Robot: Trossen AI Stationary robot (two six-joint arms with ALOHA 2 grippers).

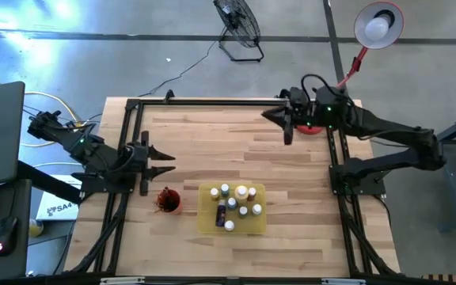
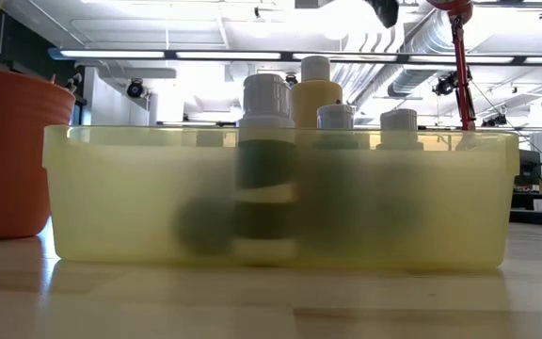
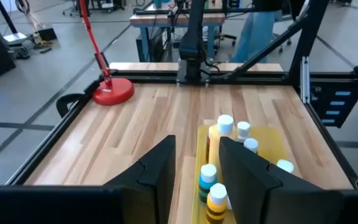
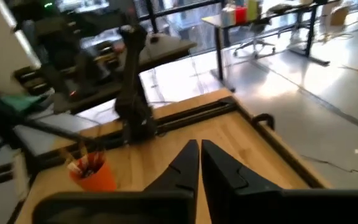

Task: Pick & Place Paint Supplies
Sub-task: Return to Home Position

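Standing by the pale wooden butcher-block worktop [image 1: 236, 150], I see the paint supplies already gathered toward its front middle. The small paint bottles with pale caps [image 1: 242, 191] stand upright, close together, inside a flat translucent yellow tray [image 1: 206, 218]. From table height, a dark bottle [image 2: 266, 188] stands at the front behind the tray's cloudy wall [image 2: 111, 207]. A larger yellowish bottle [image 2: 315, 94] rises above the others behind it.

Just beside the tray, on the left arm's side, stands a round orange cup [image 1: 172, 206]. Thin paintbrushes [image 4: 83, 157] poke out of its top.

The left arm [image 1: 93, 152] reaches in over the worktop's left edge. The left jaws hover near the cup without touching it. They are partly open with nothing between them, and in the left wrist view the capped bottles [image 3: 225, 124] show through the gap.

The right arm [image 1: 386, 133] lies across the far right corner. The right jaws sit next to the red round base of a desk lamp [image 1: 313, 128], well apart from the tray. They are drawn together to a thin slit and hold nothing.
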